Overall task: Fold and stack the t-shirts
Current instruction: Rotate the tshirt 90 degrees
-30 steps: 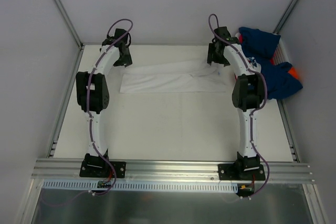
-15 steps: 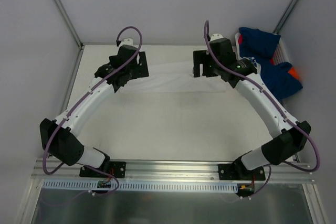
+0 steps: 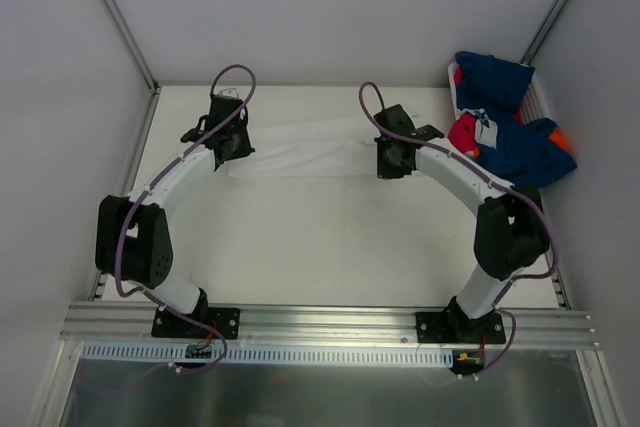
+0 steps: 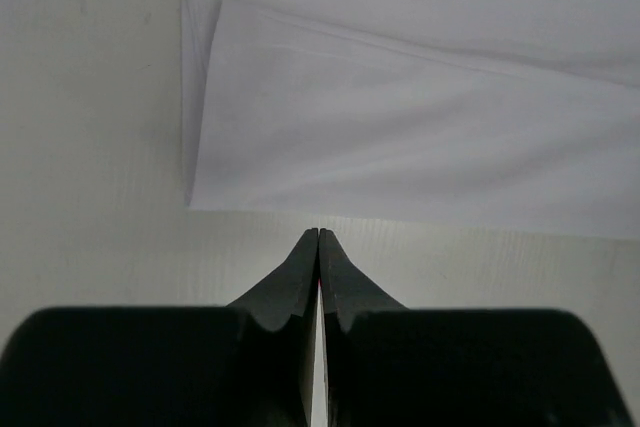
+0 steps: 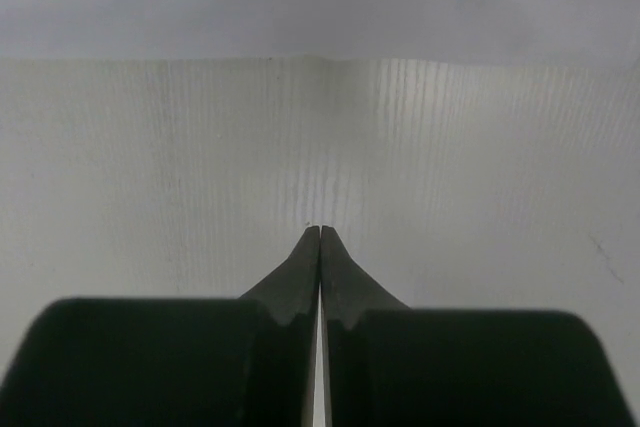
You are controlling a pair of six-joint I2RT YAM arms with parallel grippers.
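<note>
White t-shirt [image 3: 300,152] — ends masked overhead by left gripper [image 4: 318,232], right gripper [image 5: 320,230], both clenched empty.

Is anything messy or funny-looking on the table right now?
Yes. The navy, red and orange t-shirts lie in a crumpled heap at the far right corner, unfolded. The white t-shirt is a neat flat strip. The left gripper and right gripper are pinched shut on nothing.

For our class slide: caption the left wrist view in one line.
Shut left claw, empty, just short of the near edge of the folded white t-shirt.
</note>
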